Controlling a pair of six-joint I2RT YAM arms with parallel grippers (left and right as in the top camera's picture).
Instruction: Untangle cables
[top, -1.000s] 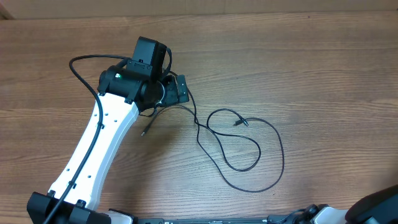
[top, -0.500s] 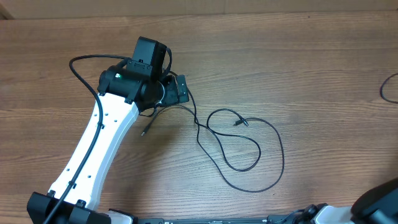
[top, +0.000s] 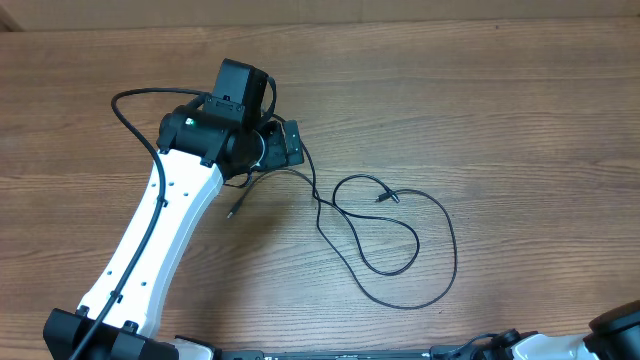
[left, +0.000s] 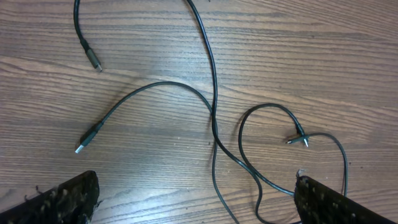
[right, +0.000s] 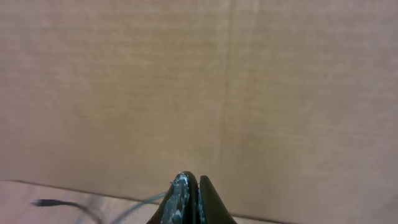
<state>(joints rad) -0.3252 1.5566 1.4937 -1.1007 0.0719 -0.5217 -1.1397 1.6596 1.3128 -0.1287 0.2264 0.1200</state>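
Note:
Thin black cables (top: 385, 240) lie in loose crossing loops on the wooden table, right of my left gripper (top: 285, 145). Small plug tips show in the overhead view (top: 232, 212) and inside the loop (top: 385, 197). In the left wrist view the cables (left: 214, 118) cross between my wide-open, empty left jaws (left: 196, 199), which hang above them. My right gripper (right: 189, 186) is shut, raised and facing a cardboard wall. A thin blurred cable (right: 74, 205) runs from its fingers to the lower left.
The white left arm (top: 170, 220) reaches from the front left edge, with its own thick wire looping beside it. A bit of the right arm (top: 620, 325) shows at the front right corner. A cardboard wall (right: 199, 81) stands behind the table.
A cable loop seen at the right edge half a second ago is out of view now. The right arm has sunk lower in the front right corner. The left arm and table cables are unchanged.

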